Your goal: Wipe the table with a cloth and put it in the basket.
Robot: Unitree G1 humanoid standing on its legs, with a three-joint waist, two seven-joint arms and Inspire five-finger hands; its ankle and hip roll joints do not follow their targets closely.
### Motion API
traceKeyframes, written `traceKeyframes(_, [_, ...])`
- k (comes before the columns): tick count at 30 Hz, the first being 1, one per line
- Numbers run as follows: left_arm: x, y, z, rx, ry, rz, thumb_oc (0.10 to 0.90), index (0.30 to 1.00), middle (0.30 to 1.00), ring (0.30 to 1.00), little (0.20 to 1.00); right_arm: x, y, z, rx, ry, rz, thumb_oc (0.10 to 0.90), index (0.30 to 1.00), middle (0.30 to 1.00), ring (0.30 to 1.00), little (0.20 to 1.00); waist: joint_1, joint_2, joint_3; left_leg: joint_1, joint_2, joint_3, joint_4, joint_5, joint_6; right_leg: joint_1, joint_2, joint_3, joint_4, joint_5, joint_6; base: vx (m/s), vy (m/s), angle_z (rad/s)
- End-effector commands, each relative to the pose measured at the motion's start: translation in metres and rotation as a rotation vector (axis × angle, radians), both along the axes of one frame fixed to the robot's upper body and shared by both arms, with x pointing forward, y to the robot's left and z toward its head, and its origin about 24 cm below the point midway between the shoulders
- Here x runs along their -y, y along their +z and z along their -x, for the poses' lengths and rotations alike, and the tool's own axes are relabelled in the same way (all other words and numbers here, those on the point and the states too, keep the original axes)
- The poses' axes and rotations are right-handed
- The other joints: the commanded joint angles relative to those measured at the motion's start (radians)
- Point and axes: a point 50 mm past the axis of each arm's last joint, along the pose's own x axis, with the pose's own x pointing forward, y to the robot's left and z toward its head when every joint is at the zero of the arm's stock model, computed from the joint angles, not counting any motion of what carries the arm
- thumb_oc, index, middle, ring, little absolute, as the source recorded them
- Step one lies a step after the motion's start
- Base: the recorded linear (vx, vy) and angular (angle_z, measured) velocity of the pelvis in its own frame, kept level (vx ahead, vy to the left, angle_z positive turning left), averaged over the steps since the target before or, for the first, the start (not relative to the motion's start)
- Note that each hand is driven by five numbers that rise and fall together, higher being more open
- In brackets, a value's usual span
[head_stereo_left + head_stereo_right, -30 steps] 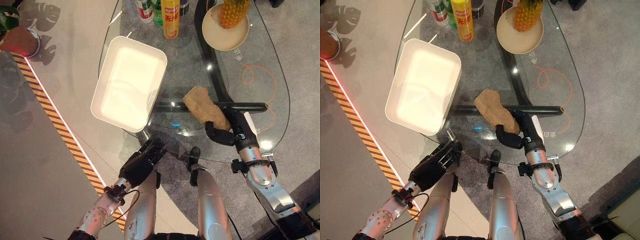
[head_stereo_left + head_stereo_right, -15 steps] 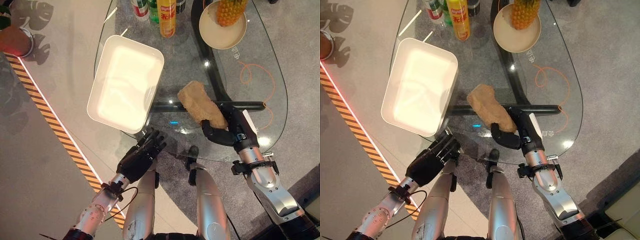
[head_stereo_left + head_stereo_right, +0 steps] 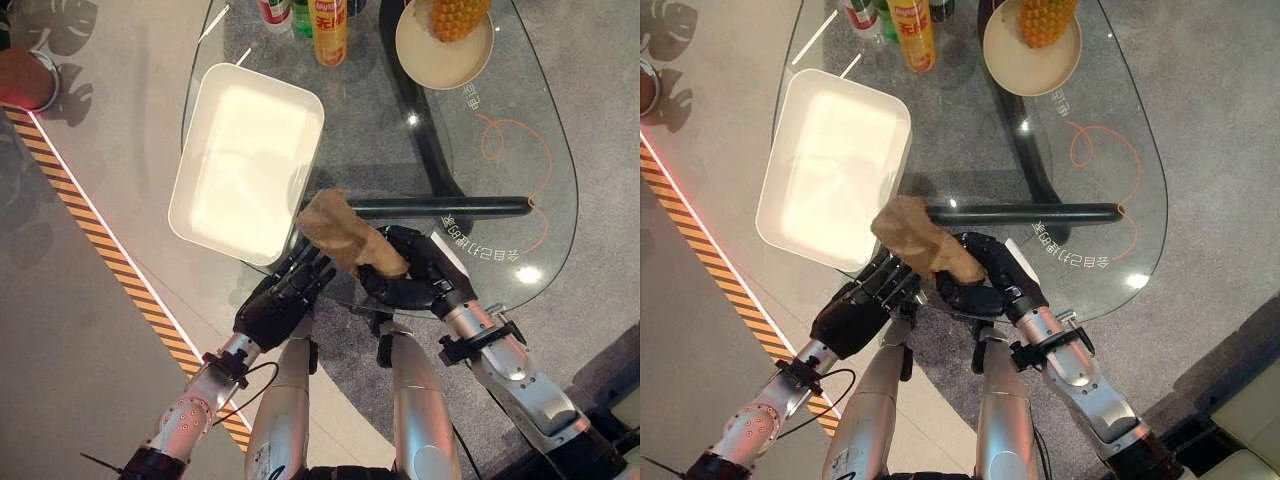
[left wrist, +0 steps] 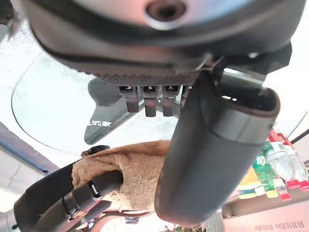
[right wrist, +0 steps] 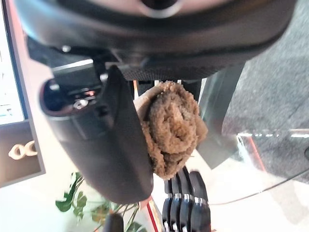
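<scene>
Fuzzy tan cloth [image 3: 345, 235] is gripped in R hand [image 3: 410, 280] beside white rectangular plastic basket [image 3: 245, 160], prob. for dropping in; L hand [image 3: 285, 300] is kept relaxed, fingers straight.

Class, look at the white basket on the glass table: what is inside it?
The white basket shows a bare, brightly lit floor with nothing in it. The brown cloth is outside it by its near corner, gripped by the right hand.
</scene>
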Motion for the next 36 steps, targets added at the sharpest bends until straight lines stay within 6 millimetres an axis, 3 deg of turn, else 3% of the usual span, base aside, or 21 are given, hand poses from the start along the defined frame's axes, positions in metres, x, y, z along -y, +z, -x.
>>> traceKeyframes(1, [0.012,0.027,0.008,0.121,-0.059,0.104,0.8,0.9,0.9,0.9,0.9,-0.03,0.057,0.021,0.277,0.233,-0.092,0.1,0.3,0.3,0.3,0.2,-0.002,-0.024,-0.027,-0.025,-0.047,0.114,0.152,-0.127,0.04,0.032,0.06,-0.027,-0.126,0.097,0.006,0.0,0.0,0.0])
traceKeyframes(9, [0.025,0.04,0.004,0.168,-0.095,0.146,0.8,0.9,0.9,0.9,0.9,-0.045,0.052,0.021,0.224,0.288,-0.065,0.1,0.3,0.3,0.3,0.2,-0.002,-0.025,-0.027,-0.035,-0.049,0.11,0.156,-0.125,0.039,0.023,0.06,-0.025,-0.123,0.095,0.003,0.0,0.0,0.0])
traceKeyframes(21, [0.034,0.052,0.011,0.268,-0.17,0.324,0.8,0.9,0.9,0.9,0.9,-0.045,0.044,0.017,0.192,0.212,-0.063,0.1,0.3,0.3,0.3,0.2,-0.008,-0.019,-0.027,-0.053,-0.051,0.119,0.174,-0.133,0.042,0.003,0.053,-0.021,-0.115,0.096,-0.002,0.0,0.01,0.0])
traceKeyframes(36, [0.036,0.068,0.01,0.358,-0.187,0.343,0.8,0.9,0.9,0.9,0.9,-0.05,0.035,0.018,0.169,0.241,0.036,0.1,0.3,0.3,0.3,0.2,-0.009,-0.015,-0.027,-0.048,-0.057,0.12,0.16,-0.131,0.049,-0.001,0.054,-0.007,-0.122,0.104,0.001,0.0,0.017,-0.01])
